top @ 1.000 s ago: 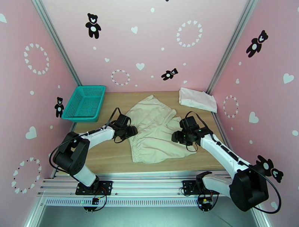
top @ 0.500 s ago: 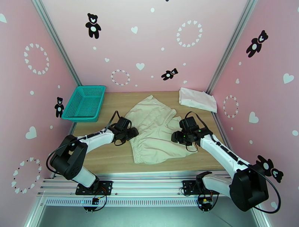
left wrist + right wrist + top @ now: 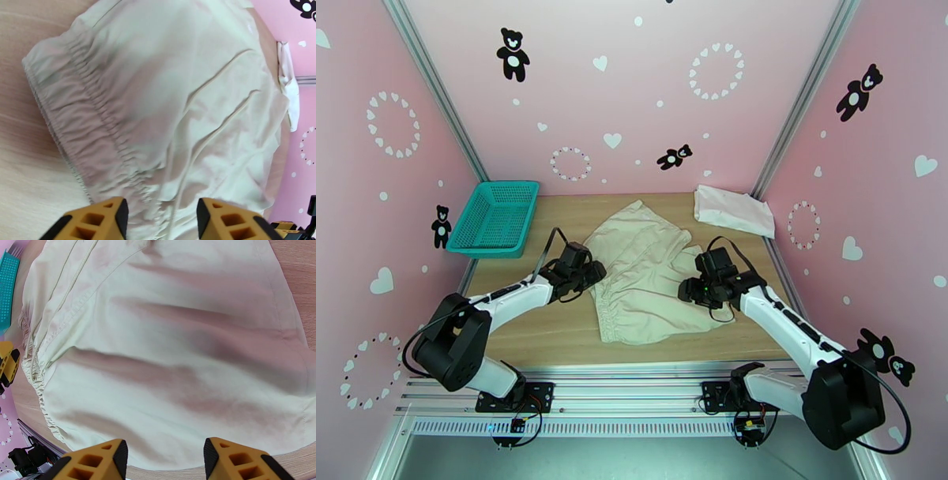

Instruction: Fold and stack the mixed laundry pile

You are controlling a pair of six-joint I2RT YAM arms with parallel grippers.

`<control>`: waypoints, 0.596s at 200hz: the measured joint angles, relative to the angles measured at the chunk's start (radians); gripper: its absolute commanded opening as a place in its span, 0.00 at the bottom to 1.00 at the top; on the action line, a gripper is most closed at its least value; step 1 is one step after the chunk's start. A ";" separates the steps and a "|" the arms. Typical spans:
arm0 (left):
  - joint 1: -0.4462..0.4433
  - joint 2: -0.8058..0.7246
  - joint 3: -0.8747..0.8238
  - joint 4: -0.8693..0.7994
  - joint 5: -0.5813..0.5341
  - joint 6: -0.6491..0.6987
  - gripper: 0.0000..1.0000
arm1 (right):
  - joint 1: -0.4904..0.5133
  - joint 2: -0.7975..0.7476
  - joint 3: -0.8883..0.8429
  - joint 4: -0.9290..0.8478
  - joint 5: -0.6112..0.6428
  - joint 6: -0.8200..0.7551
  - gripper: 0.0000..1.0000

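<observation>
Cream-beige garment [image 3: 644,276] spreads between left pincer [image 3: 162,208] and right pincer [image 3: 166,448].

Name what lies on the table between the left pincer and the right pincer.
The cream-beige garment lies spread between the left pincer and the right pincer; the top view shows it.

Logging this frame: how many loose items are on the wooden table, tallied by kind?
Garments: 2 (cream-beige cloth garment, white folded garment)
Baskets: 1 (teal plastic mesh basket)
Total: 3
</observation>
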 measured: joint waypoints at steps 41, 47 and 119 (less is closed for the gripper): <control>0.000 0.001 0.001 0.005 0.000 -0.005 0.61 | 0.000 -0.001 -0.006 0.002 0.000 0.000 0.56; 0.000 0.001 0.001 0.001 -0.003 -0.009 0.63 | 0.000 -0.001 -0.007 0.002 0.000 0.000 0.56; 0.001 0.034 0.004 -0.074 -0.037 -0.019 0.69 | 0.000 -0.002 -0.008 0.009 -0.012 0.000 0.56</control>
